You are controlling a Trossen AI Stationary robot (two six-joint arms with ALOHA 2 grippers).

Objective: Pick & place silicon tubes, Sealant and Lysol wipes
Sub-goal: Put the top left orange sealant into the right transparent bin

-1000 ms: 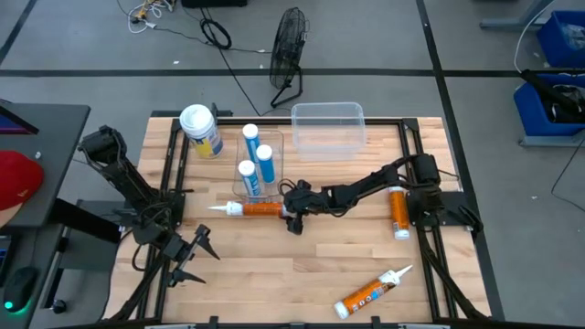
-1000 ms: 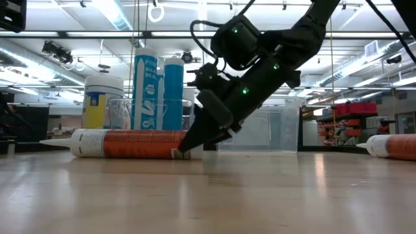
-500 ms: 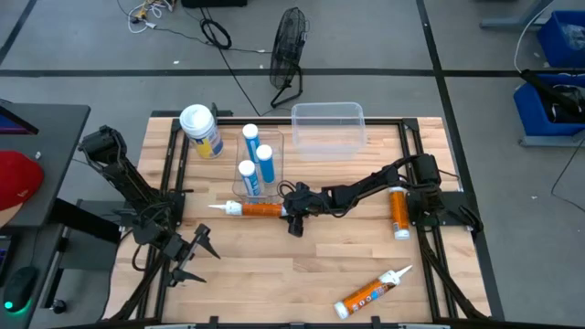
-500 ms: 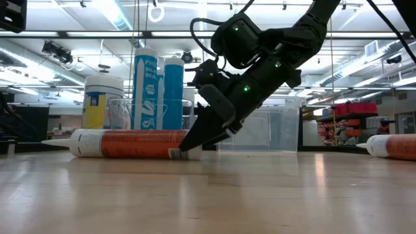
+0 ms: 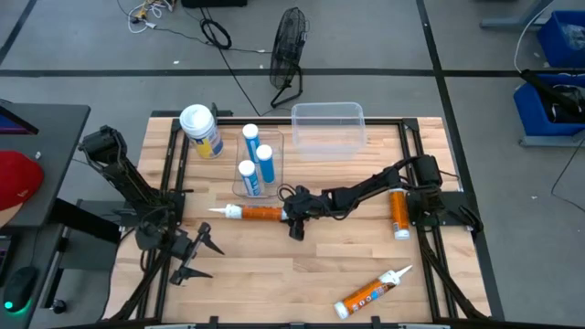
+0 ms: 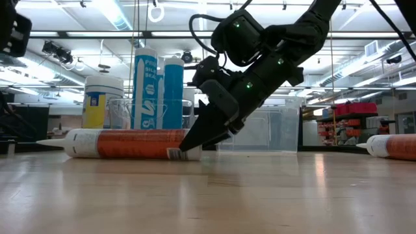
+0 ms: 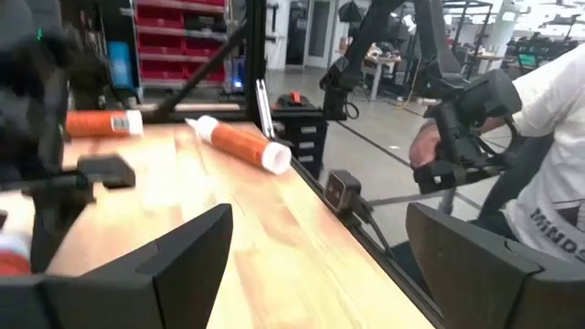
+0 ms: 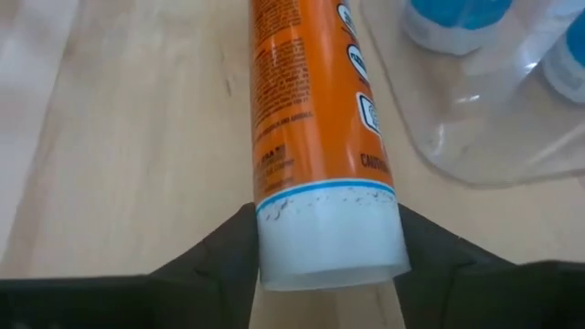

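An orange sealant tube (image 5: pixel 259 213) lies on its side mid-table, its nozzle toward the left edge. My right gripper (image 5: pixel 292 216) is partly closed around its white base end. The Lysol wipes canister (image 5: pixel 201 131) stands upright at the far left. Blue silicon tubes (image 5: pixel 257 160) with white caps stand upright in a clear container beside it. My left gripper (image 5: pixel 196 256) waits open near the front left edge, holding nothing. My right gripper has the sealant tube's white base end (image 8: pixel 329 239) between its two fingers (image 8: pixel 228 256), one on each side. The fingers slant down from the table's right side and point along the tube. The tube lies level on the table (image 6: pixel 123 143).
An empty clear bin (image 5: pixel 327 128) stands at the far edge. Two more orange tubes lie on the table, one by the right arm's base (image 5: pixel 398 212) and one near the front edge (image 5: pixel 372 292). A person (image 7: pixel 539 183) holding controllers shows beyond the table.
My right gripper has partly closed around the orange tube's base end. The tube has slid a little toward the table's left edge while still lying on the table. My left gripper has rolled slightly in place.
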